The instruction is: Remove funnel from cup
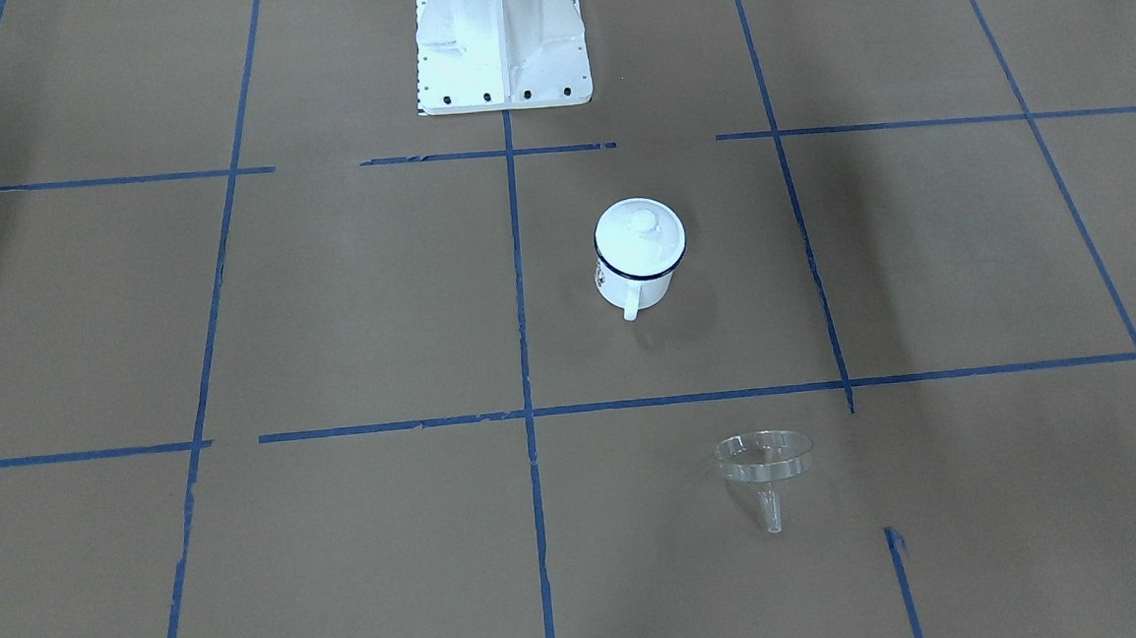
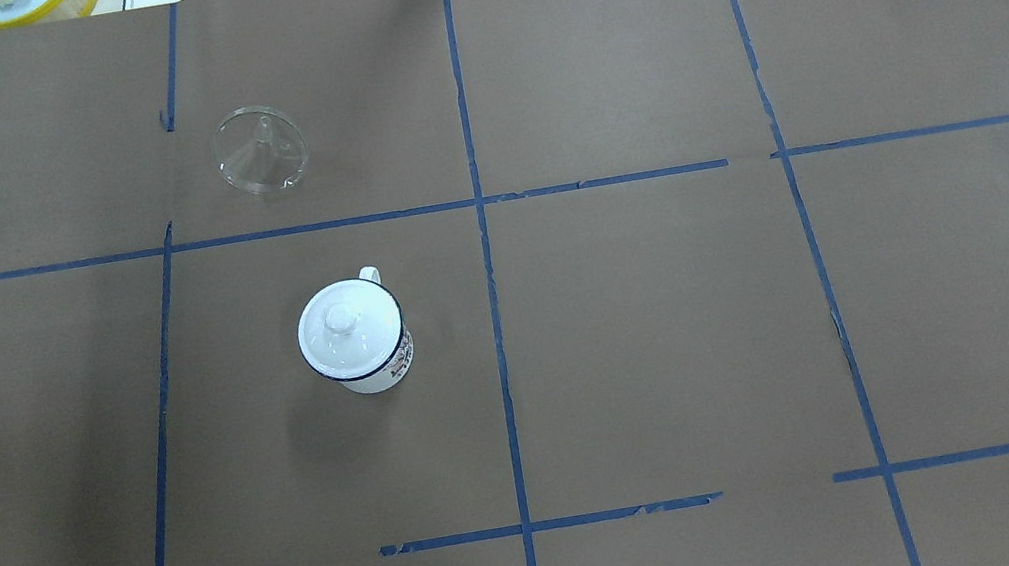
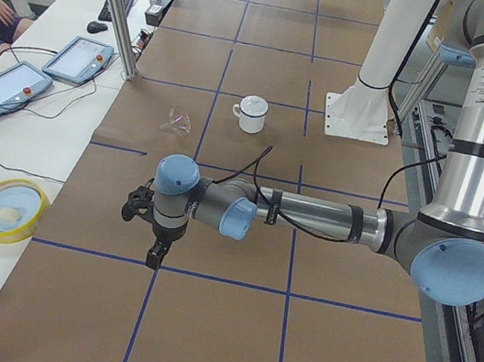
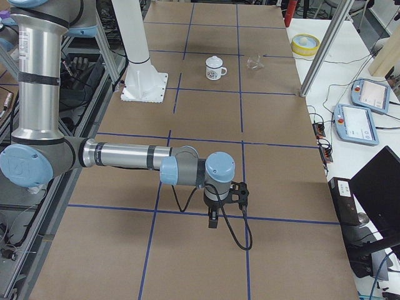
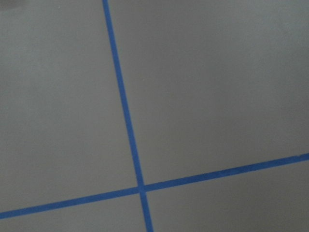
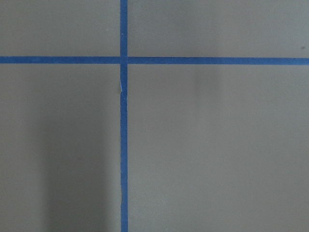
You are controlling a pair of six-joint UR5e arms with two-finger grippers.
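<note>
Lying tilted on its side on the desk (image 1: 330, 304), the clear funnel (image 1: 764, 457) is already out of the cup (image 1: 637, 280). Its spout points away from the robot's base (image 1: 501, 37), and its wide rim is turned back toward the mug. The two are well apart, with a blue tape line (image 1: 691, 397) between them. The white enamel mug stands upright with its handle toward the funnel's side, and a white domed lid (image 1: 640, 234) with a knob covers its mouth.

Both arms are far from these things. The left arm (image 3: 310, 216) reaches low over the desk's near end in the left side view, and the right arm (image 4: 125, 154) does the same at the opposite end. Their jaws show only in those side views, so I cannot tell whether they are open or closed. Each wrist camera shows nothing but brown paper and crossing tape.

Judged from this layout, the removal looks complete. Doing this step well likely means keeping both arms parked clear. The funnel looks light, and lying on its round rim it would probably roll at a slight nudge.
</note>
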